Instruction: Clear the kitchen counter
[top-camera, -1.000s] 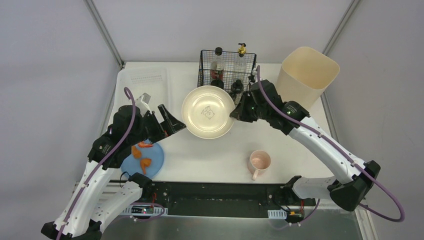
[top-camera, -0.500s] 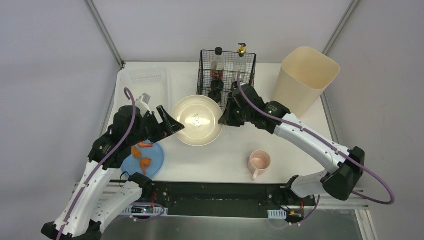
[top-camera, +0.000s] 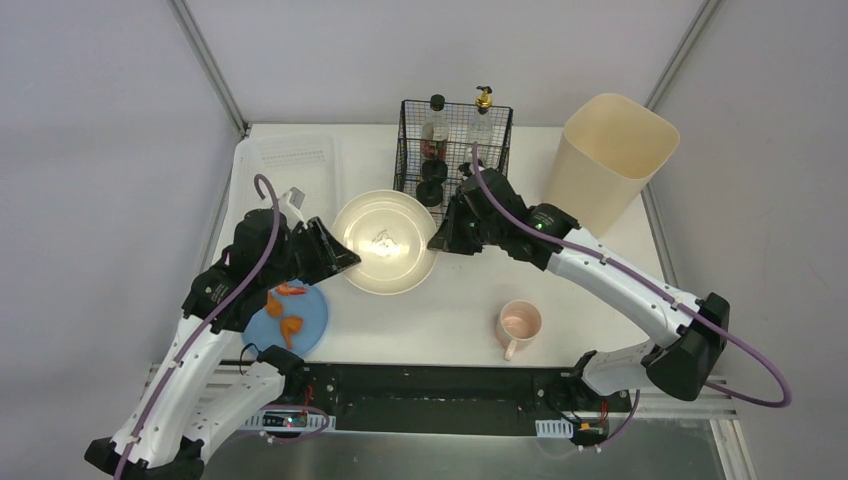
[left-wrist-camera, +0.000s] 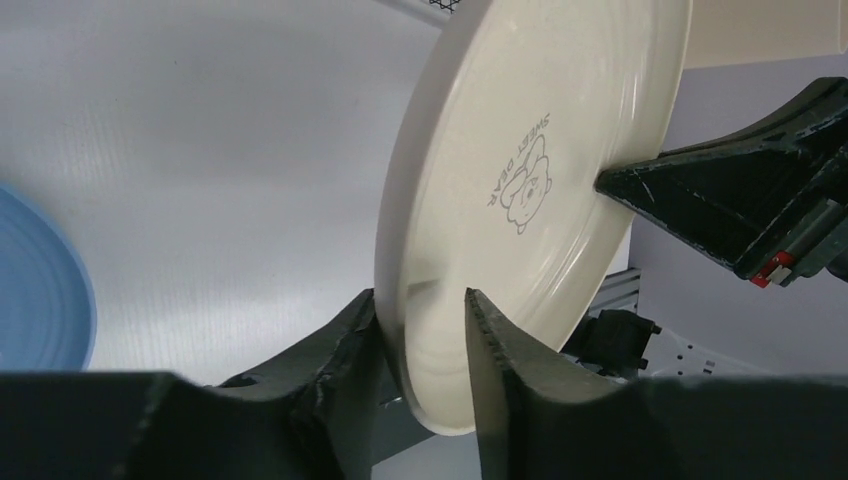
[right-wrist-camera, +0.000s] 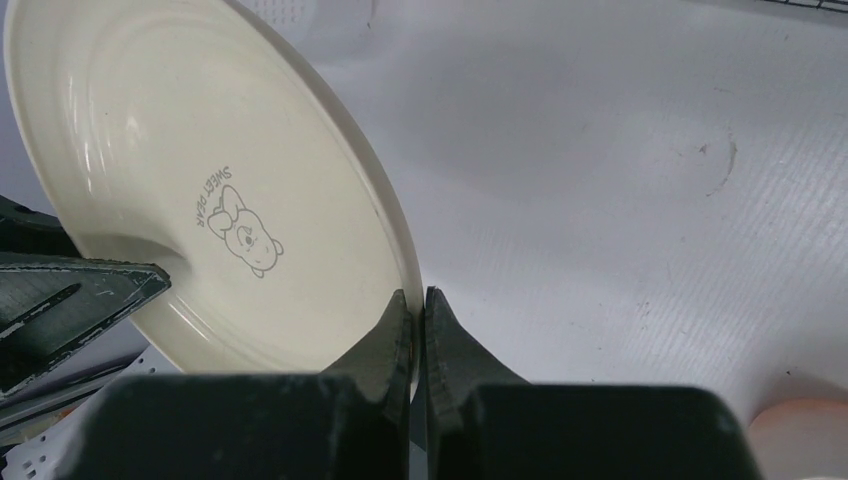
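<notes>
The kitchen counter is a white tabletop filling the middle of the top view. At its far right corner stands a tall beige bin. A black wire basket holding bottles sits at the far middle, and a translucent white tray lies at the far left. A cream plate printed with a small bear hangs tilted above the counter, left of centre, between the 2 arms. A blue plate carrying orange bits rests near the left front edge. A pink mug stands near the right front. The right gripper is pinched tight on the cream plate's rim. The left gripper has its jaws parted, 1 finger on each side of the opposite rim.
</notes>
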